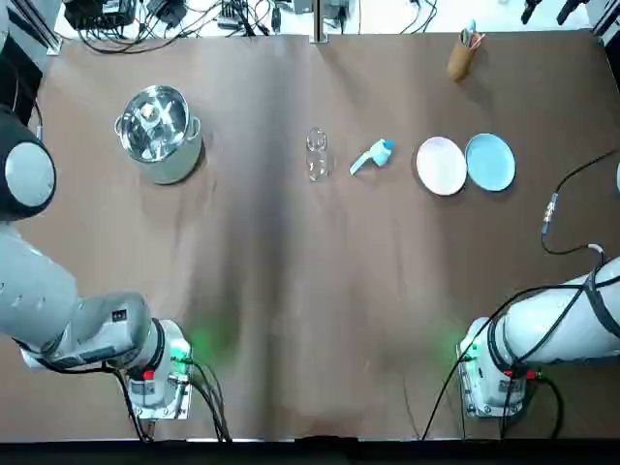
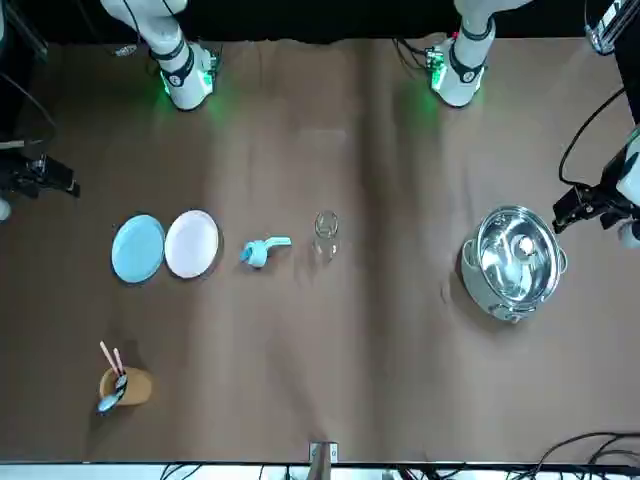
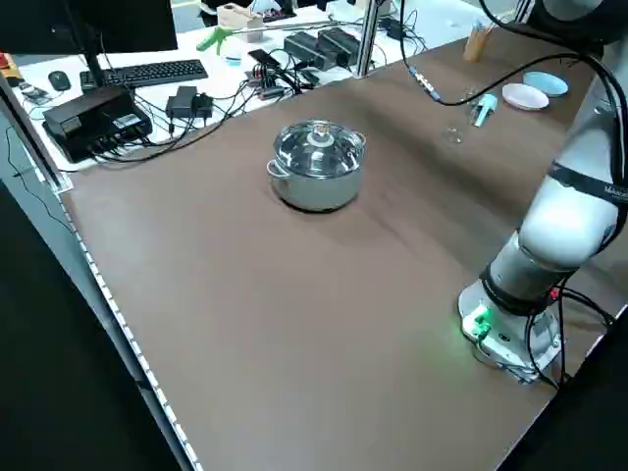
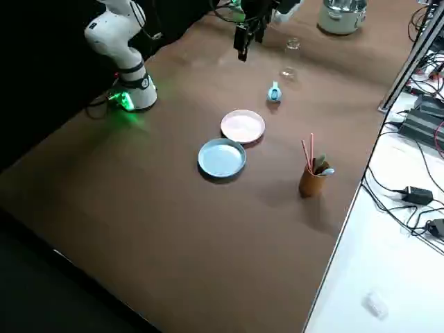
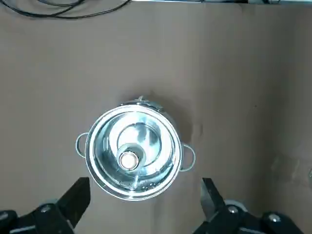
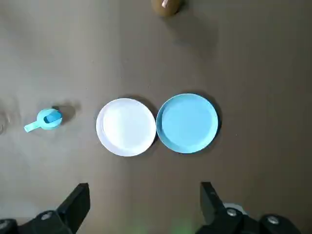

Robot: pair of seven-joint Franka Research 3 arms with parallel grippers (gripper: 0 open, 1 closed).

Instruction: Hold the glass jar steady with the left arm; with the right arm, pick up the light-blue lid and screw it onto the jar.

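Note:
The clear glass jar [image 1: 317,153] stands on the brown table near its middle, and the front view shows the jar [image 2: 326,234] with nothing touching it. Just to its right lies the light-blue lid [image 1: 374,155], which has a small handle; the lid [image 6: 47,119] also shows in the right wrist view. My left gripper [image 5: 145,195] hangs open high above a steel pot, far left of the jar. High over two plates, to the right of the lid, my right gripper [image 6: 145,195] is open and holds nothing.
A lidded steel pot [image 1: 160,131] stands at the back left. A white plate [image 1: 441,166] and a blue plate [image 1: 490,162] lie side by side right of the lid. A brown cup with utensils [image 1: 463,56] stands at the back right. Cables run along the far edge.

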